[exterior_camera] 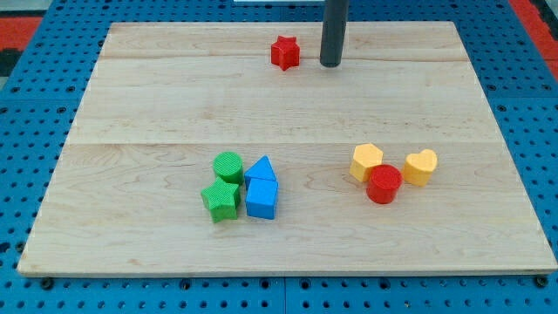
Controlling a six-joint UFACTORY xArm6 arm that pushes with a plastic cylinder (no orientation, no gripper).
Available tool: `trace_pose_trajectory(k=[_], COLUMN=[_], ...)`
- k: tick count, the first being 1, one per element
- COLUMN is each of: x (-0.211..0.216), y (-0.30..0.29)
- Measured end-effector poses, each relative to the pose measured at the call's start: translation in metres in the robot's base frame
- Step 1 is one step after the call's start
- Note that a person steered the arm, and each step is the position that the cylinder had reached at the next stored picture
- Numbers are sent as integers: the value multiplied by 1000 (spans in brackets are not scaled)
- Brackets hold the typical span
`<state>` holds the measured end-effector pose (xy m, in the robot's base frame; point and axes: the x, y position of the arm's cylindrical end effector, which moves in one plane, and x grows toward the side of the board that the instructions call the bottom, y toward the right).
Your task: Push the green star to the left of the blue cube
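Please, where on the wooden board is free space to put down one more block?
Free: the wide band between the red star with my tip and the lower blocks. Crowded: green cylinder, green star, blue triangular block, blue cube.

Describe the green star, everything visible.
The green star is a small block of ridged, matte green material, lying flat on the wooden board, low and left of centre in the view. The blue cube stands immediately at its right, touching or nearly so. The green cylinder sits just above it, apparently in contact. A blue triangular block lies above the cube. My tip is far off near the view's top, beside the red star.
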<state>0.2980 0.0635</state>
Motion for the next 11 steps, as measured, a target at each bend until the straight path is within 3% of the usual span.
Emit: trace_pose_trajectory(k=[2, 3, 4, 5, 7, 8, 9, 11], x=[-17, -13, 49, 146, 307, 314, 271, 228], y=[-77, -79, -148, -195, -240, -170, -169, -141])
